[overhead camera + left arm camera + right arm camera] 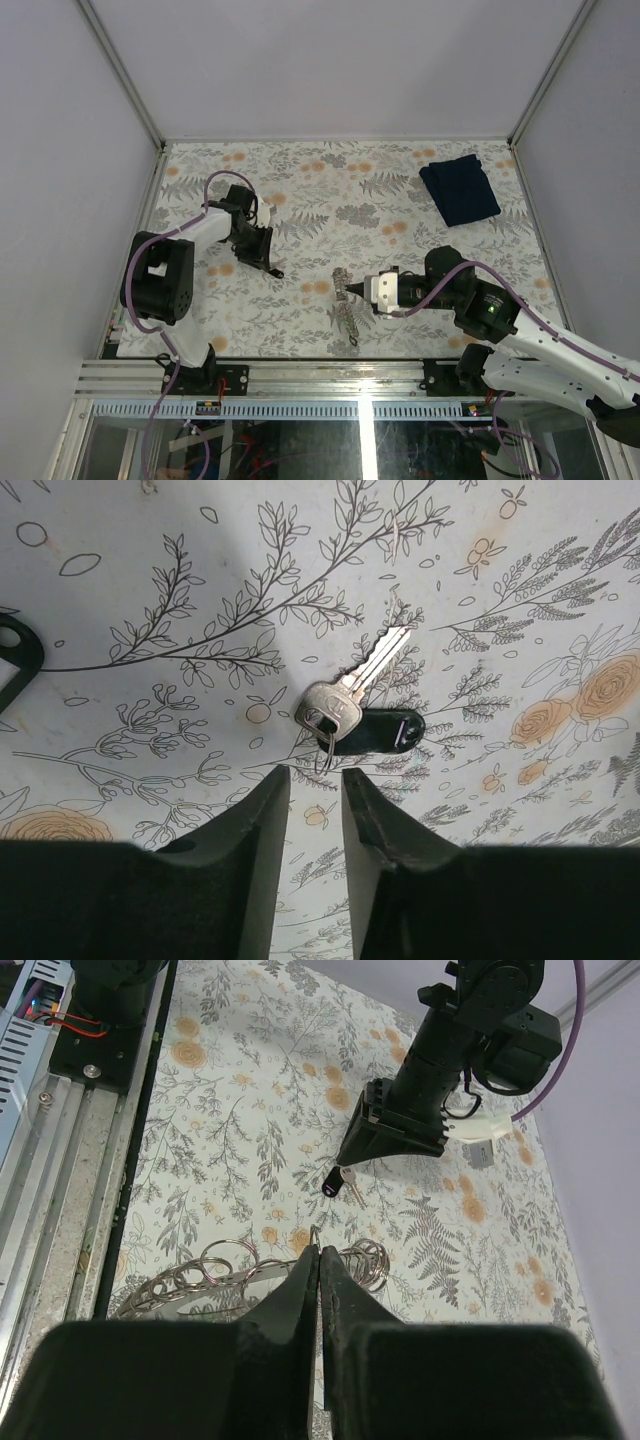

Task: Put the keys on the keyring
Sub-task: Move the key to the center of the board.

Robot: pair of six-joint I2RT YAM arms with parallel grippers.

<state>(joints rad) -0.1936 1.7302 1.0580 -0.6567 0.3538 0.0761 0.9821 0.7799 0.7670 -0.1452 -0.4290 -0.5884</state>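
Clenching right jaws on the keyring (347, 320), holding it up above the worktop (330, 190), while hovering left jaws parted and empty just short of the keys (348, 702) for pickup.

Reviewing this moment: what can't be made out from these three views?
- Right wrist view: the right gripper is shut and its own fingers cover the keyring at their tips, so it is unclear whether the chain is held.
- Left wrist view: a dark shape is cut off by the left edge and cannot be identified.
- Top view: the key is only a speck, too small to show its shape.
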